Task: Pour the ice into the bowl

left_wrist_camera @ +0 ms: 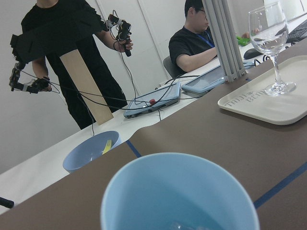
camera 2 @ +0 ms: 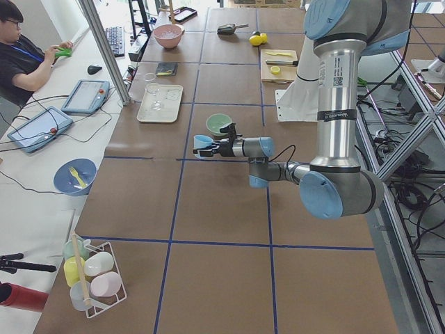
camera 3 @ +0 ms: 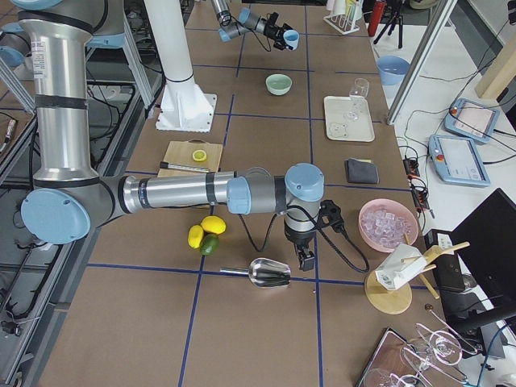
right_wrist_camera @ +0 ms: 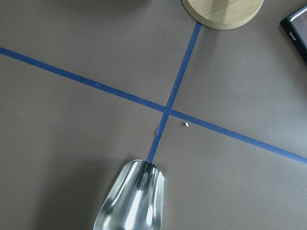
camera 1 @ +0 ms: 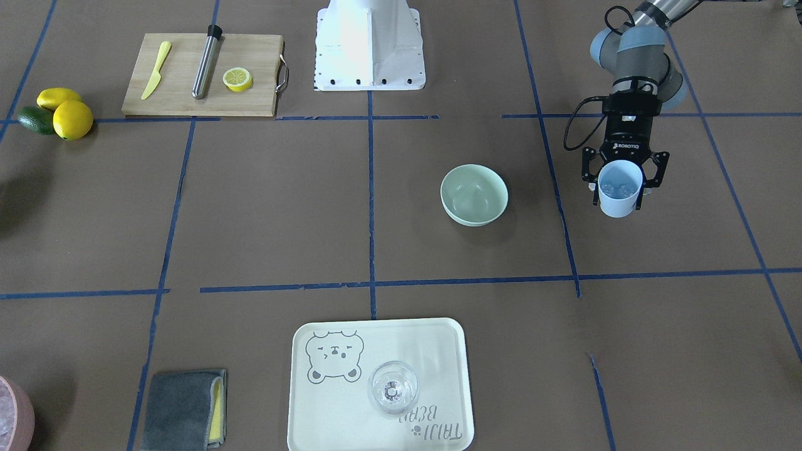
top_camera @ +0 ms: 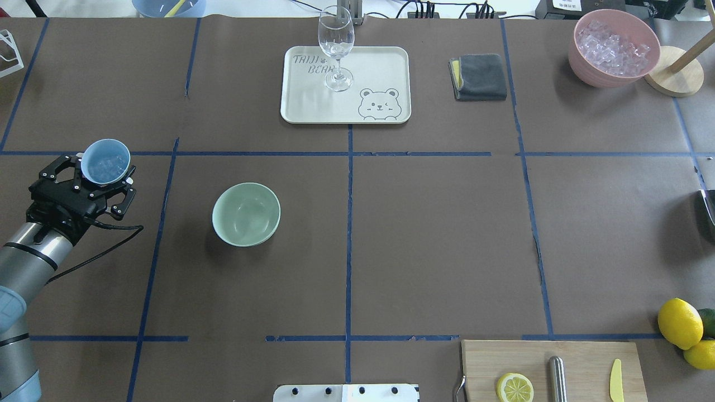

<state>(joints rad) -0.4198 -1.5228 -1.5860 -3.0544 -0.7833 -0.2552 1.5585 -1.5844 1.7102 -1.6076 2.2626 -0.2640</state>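
My left gripper (camera 1: 620,188) is shut on a light blue cup (camera 1: 619,205) and holds it roughly upright above the table. A few small clear ice cubes (camera 1: 618,187) lie in the cup and also show in the overhead view (top_camera: 106,164). The pale mint-green bowl (camera 1: 474,194) stands empty on the table, apart from the cup and toward the table's middle (top_camera: 246,214). The left wrist view shows the cup's rim (left_wrist_camera: 178,165) from close up. My right gripper (camera 3: 307,260) hovers over a metal scoop (right_wrist_camera: 132,203); I cannot tell whether it is open or shut.
A cream tray (top_camera: 301,106) with a wine glass (top_camera: 336,47) stands beyond the bowl. A pink container of ice (top_camera: 613,47), a grey cloth (top_camera: 478,77), a cutting board (camera 1: 188,88) with lemon slice, knife and metal rod, and lemons (camera 1: 72,119) stand at the edges.
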